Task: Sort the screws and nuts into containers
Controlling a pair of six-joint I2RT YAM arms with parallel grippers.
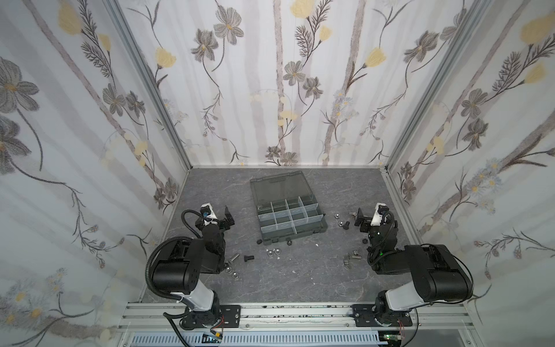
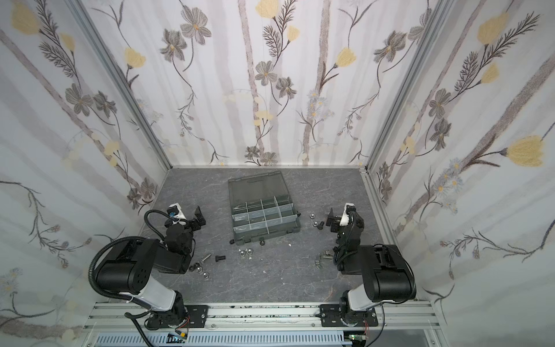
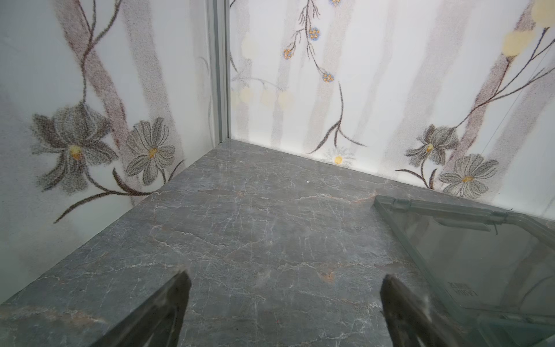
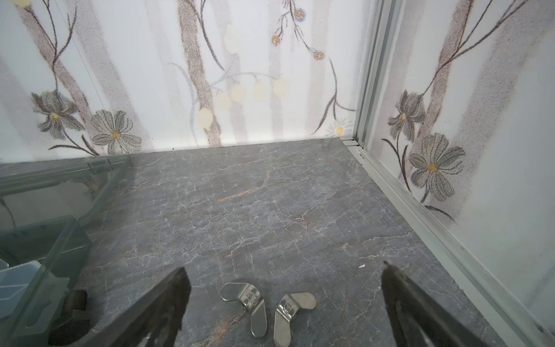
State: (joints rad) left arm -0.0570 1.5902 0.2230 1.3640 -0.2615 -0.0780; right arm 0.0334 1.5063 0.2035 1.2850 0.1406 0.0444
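The sorting has not visibly begun. The dark grey plastic organizer box (image 1: 295, 236) lies open at the middle of the grey marbled tabletop (image 1: 300, 282). Its smoky transparent lid (image 1: 277, 186) is folded flat on the far side, and its pale-walled cells (image 1: 288, 210) look empty in both top views.

The hardware all lies loose around the box. A silver screw (image 1: 233, 257) and a black screw (image 1: 248, 257) sit near left, domed silver nuts (image 1: 271, 253) just near of the box, more nuts (image 1: 337, 215) to its right, and a small silver cluster (image 1: 356, 254) near right.

The left tool (image 3: 285, 279) stands wide and empty over bare tabletop left of the box. The right tool (image 4: 284, 267), also wide and empty, sits right of the box, with two shiny silver wing nuts (image 4: 249, 303) lying untouched between its fingers. By my reading, every piece is left to move.
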